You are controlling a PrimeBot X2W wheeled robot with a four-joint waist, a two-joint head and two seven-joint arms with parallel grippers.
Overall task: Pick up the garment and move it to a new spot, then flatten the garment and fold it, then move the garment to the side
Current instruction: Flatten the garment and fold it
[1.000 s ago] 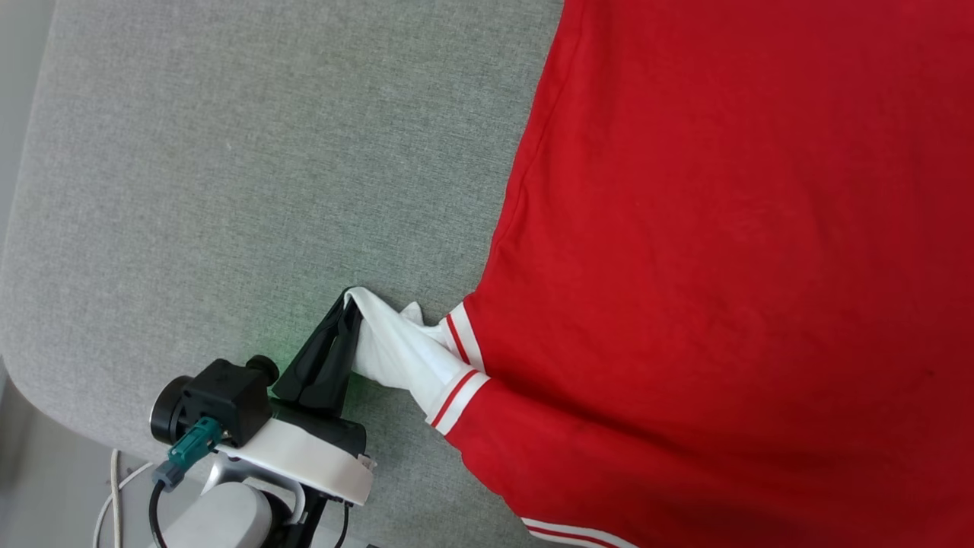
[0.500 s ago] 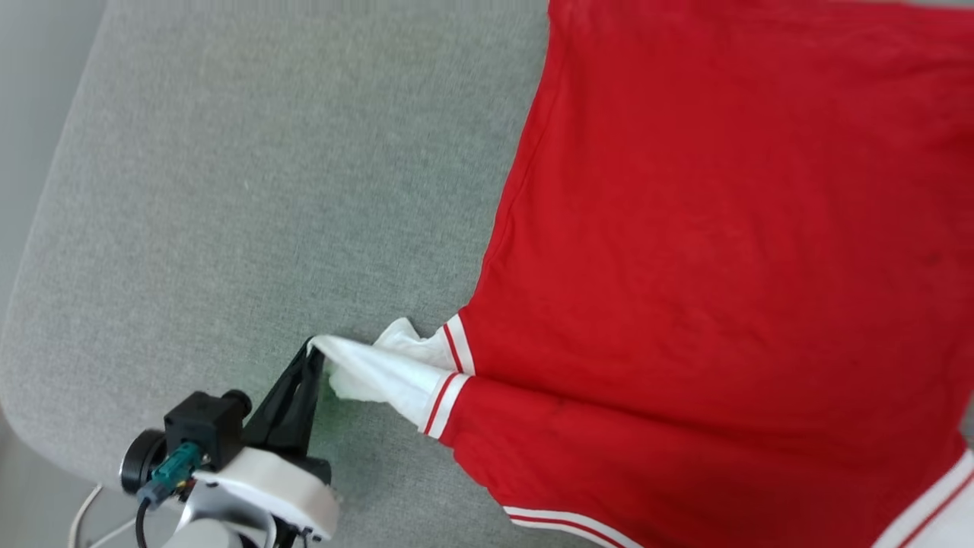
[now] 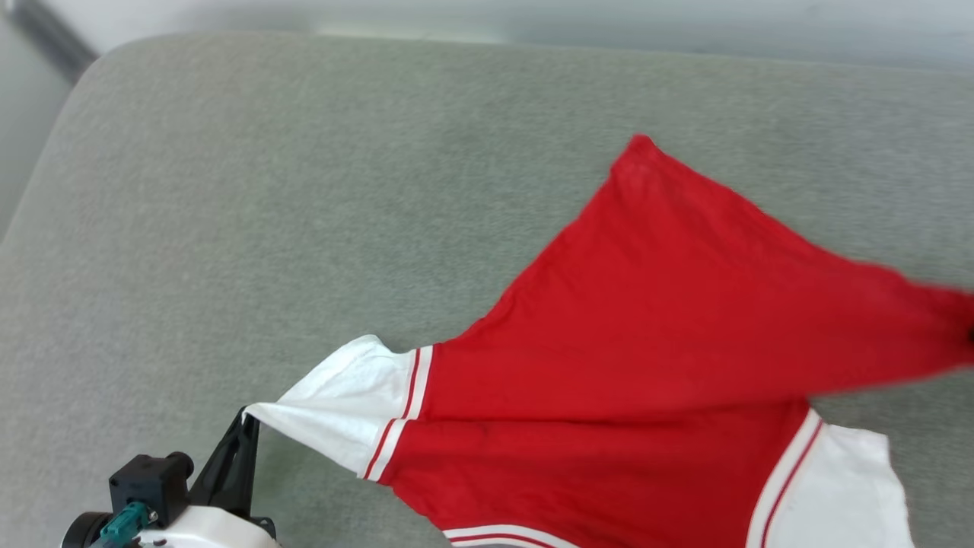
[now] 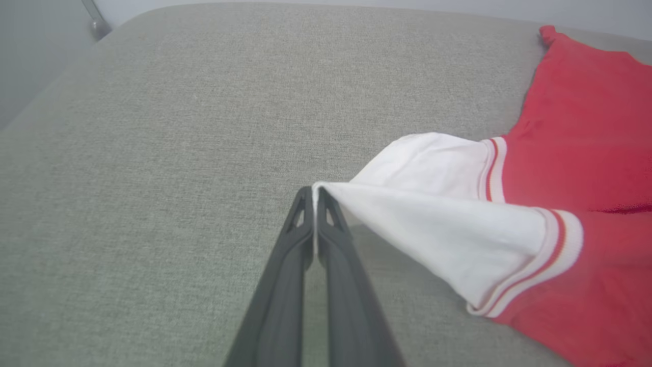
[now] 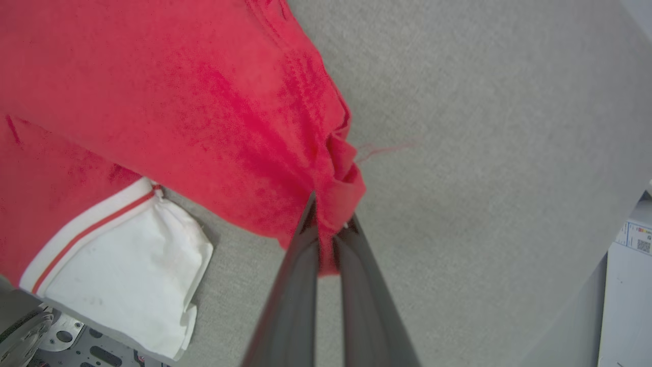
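My left hand (image 4: 315, 191) pinches a white sleeve (image 4: 433, 224) by its tip; my right hand (image 5: 331, 216) pinches a red corner (image 5: 342, 196). The shirt (image 3: 647, 327) is stretched between them near the front edge of the grey cushion (image 3: 266, 190). If I pull too hard, the sleeve may slip out. I count one shirt, two sleeves, two hands.

grey fabric bench (image 3: 228, 190) lies bare across its far-left corner and far edge; the red jersey (image 3: 647, 342) covers the near-right part.
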